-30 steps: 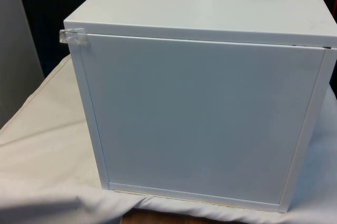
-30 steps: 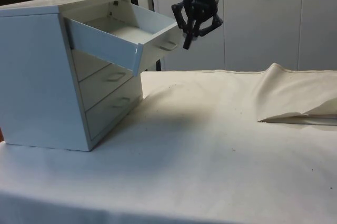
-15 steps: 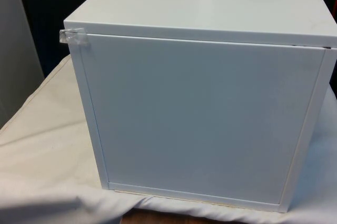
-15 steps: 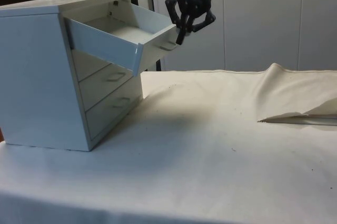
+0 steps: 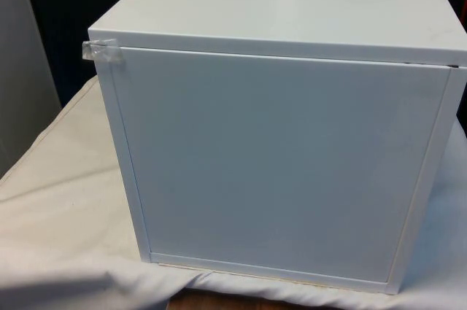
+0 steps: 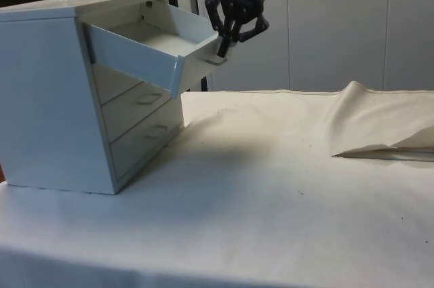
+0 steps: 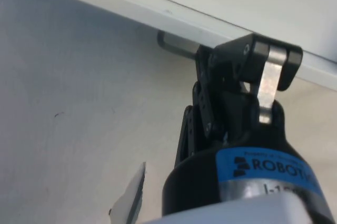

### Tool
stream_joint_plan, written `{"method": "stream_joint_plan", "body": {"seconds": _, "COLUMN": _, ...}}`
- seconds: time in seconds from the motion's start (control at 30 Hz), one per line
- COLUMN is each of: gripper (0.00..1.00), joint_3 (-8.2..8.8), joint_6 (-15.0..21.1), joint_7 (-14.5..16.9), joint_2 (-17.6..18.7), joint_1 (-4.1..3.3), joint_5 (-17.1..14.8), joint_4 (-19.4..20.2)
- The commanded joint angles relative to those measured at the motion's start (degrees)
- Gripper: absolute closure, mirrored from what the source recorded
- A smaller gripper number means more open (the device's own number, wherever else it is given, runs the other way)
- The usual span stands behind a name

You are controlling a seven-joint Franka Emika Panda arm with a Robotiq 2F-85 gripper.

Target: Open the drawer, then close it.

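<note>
Chest of drawers (image 6: pixel 68 91) on table (image 6: pixel 285 186), back turned to front view. Top drawer (image 6: pixel 159 44) pulled out over table, above three shut drawers. Gripper (image 6: pixel 222 43) at top drawer's front, by handle (image 7: pixel 176 45).

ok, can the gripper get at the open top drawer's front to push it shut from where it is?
Probably yes. The black gripper sits right at the front panel of the pulled-out white top drawer, by its handle, with nothing between them.
</note>
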State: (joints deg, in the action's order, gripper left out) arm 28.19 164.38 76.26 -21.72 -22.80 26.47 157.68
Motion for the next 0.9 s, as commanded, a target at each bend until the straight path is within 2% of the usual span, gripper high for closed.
{"method": "stream_joint_plan", "body": {"seconds": 0.0, "gripper": 1.0, "joint_3": -1.09, "joint_6": 1.2, "joint_7": -1.32, "joint_2": 0.74, "joint_1": 1.83, "joint_5": 1.95, "joint_4": -0.86}}
{"method": "stream_joint_plan", "body": {"seconds": 0.03, "gripper": 1.0, "joint_3": -1.15, "joint_6": 1.15, "joint_7": -1.32, "joint_2": 0.63, "joint_1": 1.89, "joint_5": 1.95, "joint_4": -0.86}}
{"method": "stream_joint_plan", "body": {"seconds": 0.07, "gripper": 1.0, "joint_3": 0.0, "joint_6": 0.11, "joint_7": 0.0, "joint_2": -0.17, "joint_1": 0.0, "joint_5": 0.0, "joint_4": -0.11}}
{"method": "stream_joint_plan", "body": {"seconds": 0.1, "gripper": 1.0, "joint_3": -1.15, "joint_6": 1.15, "joint_7": -1.32, "joint_2": 0.52, "joint_1": 1.95, "joint_5": 1.95, "joint_4": -0.92}}
{"method": "stream_joint_plan", "body": {"seconds": 0.3, "gripper": 1.0, "joint_3": -1.2, "joint_6": 0.57, "joint_7": -1.32, "joint_2": -0.17, "joint_1": 1.89, "joint_5": 1.83, "joint_4": -1.32}}
{"method": "stream_joint_plan", "body": {"seconds": 0.33, "gripper": 1.0, "joint_3": 0.0, "joint_6": 0.11, "joint_7": -0.06, "joint_2": -0.52, "joint_1": 0.06, "joint_5": 0.0, "joint_4": -0.52}}
{"method": "stream_joint_plan", "body": {"seconds": 0.37, "gripper": 1.0, "joint_3": -1.2, "joint_6": 0.52, "joint_7": -1.32, "joint_2": -0.34, "joint_1": 1.89, "joint_5": 1.83, "joint_4": -1.38}}
{"method": "stream_joint_plan", "body": {"seconds": 0.6, "gripper": 1.0, "joint_3": -1.2, "joint_6": 0.29, "joint_7": -1.26, "joint_2": -1.26, "joint_1": 1.89, "joint_5": 1.72, "joint_4": -1.66}}
{"method": "stream_joint_plan", "body": {"seconds": 0.63, "gripper": 1.0, "joint_3": 0.0, "joint_6": 0.06, "joint_7": -0.06, "joint_2": -1.6, "joint_1": 0.17, "joint_5": 0.06, "joint_4": -0.92}}
{"method": "stream_joint_plan", "body": {"seconds": 0.67, "gripper": 1.0, "joint_3": -1.2, "joint_6": 0.29, "joint_7": -1.2, "joint_2": -1.43, "joint_1": 1.89, "joint_5": 1.72, "joint_4": -1.66}}
{"method": "stream_joint_plan", "body": {"seconds": 0.87, "gripper": 1.0, "joint_3": -1.15, "joint_6": 0.06, "joint_7": -1.09, "joint_2": -2.29, "joint_1": 1.78, "joint_5": 1.6, "joint_4": -2.06}}
